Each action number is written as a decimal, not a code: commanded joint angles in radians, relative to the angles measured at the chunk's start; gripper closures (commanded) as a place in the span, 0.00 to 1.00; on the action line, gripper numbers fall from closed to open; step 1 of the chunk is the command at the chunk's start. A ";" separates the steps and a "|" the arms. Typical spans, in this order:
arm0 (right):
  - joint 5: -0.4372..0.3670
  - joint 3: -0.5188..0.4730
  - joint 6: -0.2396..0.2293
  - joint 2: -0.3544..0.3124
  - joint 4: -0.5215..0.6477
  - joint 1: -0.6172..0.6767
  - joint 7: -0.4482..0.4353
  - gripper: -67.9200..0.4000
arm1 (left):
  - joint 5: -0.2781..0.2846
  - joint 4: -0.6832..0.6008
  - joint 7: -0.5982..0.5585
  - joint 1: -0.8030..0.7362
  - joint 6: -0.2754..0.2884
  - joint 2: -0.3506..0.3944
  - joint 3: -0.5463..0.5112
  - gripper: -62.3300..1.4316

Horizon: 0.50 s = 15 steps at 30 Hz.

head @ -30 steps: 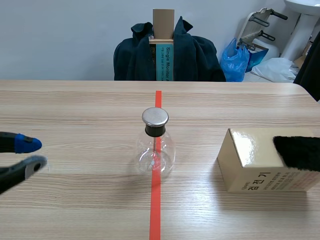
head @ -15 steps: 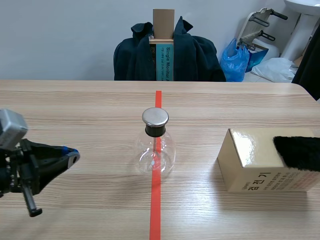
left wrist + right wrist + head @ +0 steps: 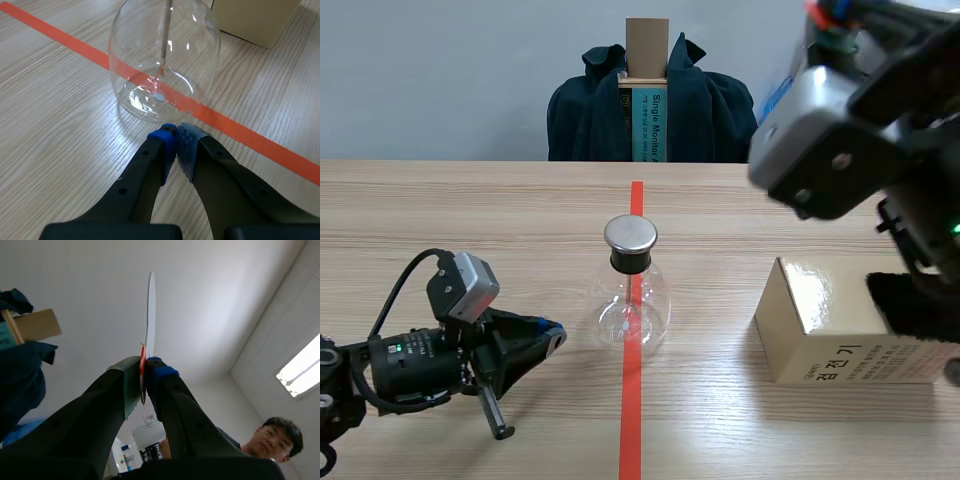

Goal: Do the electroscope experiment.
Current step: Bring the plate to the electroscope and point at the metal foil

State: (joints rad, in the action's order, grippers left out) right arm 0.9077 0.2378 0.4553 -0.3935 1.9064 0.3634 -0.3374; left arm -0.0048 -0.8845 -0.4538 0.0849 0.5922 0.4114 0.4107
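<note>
The electroscope, a clear glass flask (image 3: 631,305) with a round metal cap (image 3: 630,233), stands on the orange tape line. Inside the flask (image 3: 163,60) hangs a thin rod. My left gripper (image 3: 554,333) is held low above the table just left of the flask; its fingers are shut on nothing, with the gripper (image 3: 175,133) almost touching the glass base. My right arm (image 3: 840,130) is raised at the upper right. Its gripper (image 3: 144,371) points up toward the ceiling, shut on a thin white strip (image 3: 149,315) seen edge-on.
A tan cardboard box (image 3: 830,330) sits right of the flask, with a black furry cloth (image 3: 916,305) on top; its corner (image 3: 255,20) shows beyond the flask. A chair draped with a dark jacket (image 3: 650,105) stands behind the table. A person (image 3: 272,440) shows in the right wrist view.
My left arm has moved right, up to the flask, and its fingers have closed. My right arm has come down into view at the upper right.
</note>
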 commanded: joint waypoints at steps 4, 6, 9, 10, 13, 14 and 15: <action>0.084 0.057 0.014 -0.011 -0.101 -0.011 0.000 0.98 | 0.010 0.017 -0.024 0.029 -0.030 -0.014 0.007 0.93; 0.123 0.079 0.014 -0.011 -0.154 -0.011 -0.001 0.98 | 0.011 0.027 -0.027 0.032 -0.032 -0.018 0.007 0.93; 0.148 0.103 0.014 -0.011 -0.231 -0.012 -0.010 0.98 | 0.011 0.027 -0.029 0.032 -0.050 -0.020 0.007 0.93; 0.149 0.110 0.014 -0.011 -0.255 -0.014 -0.018 0.98 | 0.011 0.027 -0.029 0.032 -0.054 -0.021 0.007 0.93; 0.149 0.127 0.014 -0.010 -0.309 -0.017 -0.027 0.98 | 0.011 0.027 -0.029 0.032 -0.056 -0.021 0.007 0.93; 0.149 0.129 0.014 -0.010 -0.318 -0.017 -0.027 0.98 | 0.011 0.027 -0.028 0.032 -0.056 -0.020 0.007 0.93; 0.148 0.130 0.014 -0.010 -0.327 -0.017 -0.027 0.98 | 0.011 0.027 -0.028 0.032 -0.056 -0.020 0.007 0.93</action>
State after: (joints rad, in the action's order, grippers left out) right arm 1.0592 0.3756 0.4549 -0.3939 1.5471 0.3634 -0.3653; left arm -0.0040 -0.8371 -0.4625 0.1108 0.5339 0.3962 0.4252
